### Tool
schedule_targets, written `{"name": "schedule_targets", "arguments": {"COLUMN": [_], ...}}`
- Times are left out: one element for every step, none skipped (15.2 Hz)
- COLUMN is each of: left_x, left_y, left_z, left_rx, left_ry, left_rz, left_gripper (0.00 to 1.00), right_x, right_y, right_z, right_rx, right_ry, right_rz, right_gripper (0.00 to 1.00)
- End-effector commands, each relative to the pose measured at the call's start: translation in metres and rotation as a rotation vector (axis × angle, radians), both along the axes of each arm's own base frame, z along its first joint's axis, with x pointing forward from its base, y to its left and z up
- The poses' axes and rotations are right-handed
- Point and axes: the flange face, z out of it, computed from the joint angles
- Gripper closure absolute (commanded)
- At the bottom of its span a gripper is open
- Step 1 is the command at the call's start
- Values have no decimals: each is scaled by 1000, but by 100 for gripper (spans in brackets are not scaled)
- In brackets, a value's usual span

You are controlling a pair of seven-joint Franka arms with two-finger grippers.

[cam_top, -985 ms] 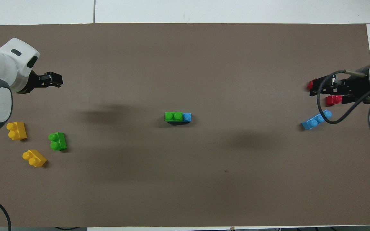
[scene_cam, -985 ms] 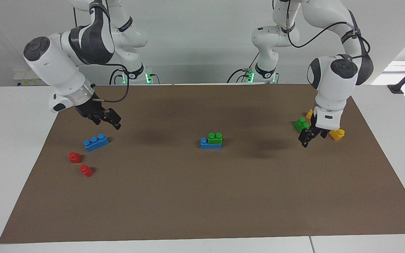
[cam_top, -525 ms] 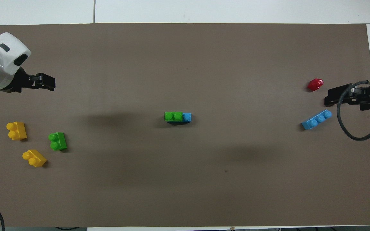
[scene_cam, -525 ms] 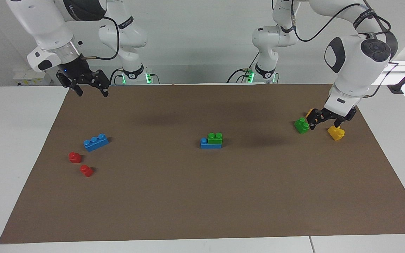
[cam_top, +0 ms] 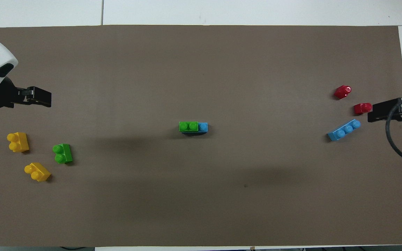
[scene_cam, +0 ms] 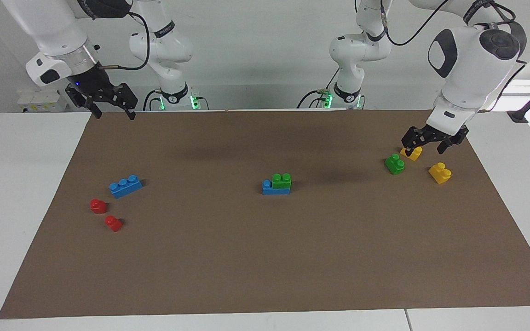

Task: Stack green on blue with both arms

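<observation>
A green brick (scene_cam: 281, 180) sits stacked on one end of a blue brick (scene_cam: 272, 188) at the mat's middle; the stack also shows in the overhead view (cam_top: 188, 126). A second green brick (scene_cam: 394, 164) (cam_top: 62, 153) lies loose toward the left arm's end. A second blue brick (scene_cam: 125, 186) (cam_top: 344, 130) lies loose toward the right arm's end. My left gripper (scene_cam: 426, 148) (cam_top: 41, 97) is open and empty, in the air near the yellow bricks beside the loose green one. My right gripper (scene_cam: 113, 111) (cam_top: 379, 111) is open and empty, high over the right arm's end of the mat.
Two yellow bricks (scene_cam: 440, 173) (scene_cam: 413, 154) lie by the loose green brick. Two red bricks (scene_cam: 98, 206) (scene_cam: 113, 223) lie by the loose blue brick. All rest on a brown mat (scene_cam: 265, 266) on a white table.
Both grippers have risen and drawn back toward their own ends of the table, the right one up from by the loose blue brick. No brick has moved.
</observation>
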Motion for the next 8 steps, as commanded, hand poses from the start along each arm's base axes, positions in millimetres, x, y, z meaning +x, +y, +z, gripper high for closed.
{"name": "schedule_targets", "arguments": {"left_x": [-14, -19, -24, -28, -33, -40, -50, -59], "left_y": [-1, -2, -2, -2, -2, 5, 9, 10], "left_z": [11, 16, 21, 24, 27, 28, 29, 30], "left_rx": [-34, -43, -42, -43, -54, -77, -85, -83], "left_ry": [16, 21, 29, 32, 32, 34, 37, 39], "left_rz": [-10, -8, -8, -6, 0, 24, 34, 36], "left_gripper": [0, 0, 0, 0, 0, 0, 0, 0], "right_x": [0, 0, 0, 0, 0, 0, 0, 0], "right_y": [-8, -8, -8, -8, -8, -8, -8, -8], "right_z": [2, 2, 2, 2, 2, 2, 2, 2], "right_rx": [-17, -17, -17, -17, -17, -17, -17, -17], "right_ry": [7, 7, 5, 5, 7, 7, 5, 5], "right_rz": [11, 9, 9, 7, 6, 6, 9, 12], "right_gripper": [0, 0, 0, 0, 0, 0, 0, 0]}}
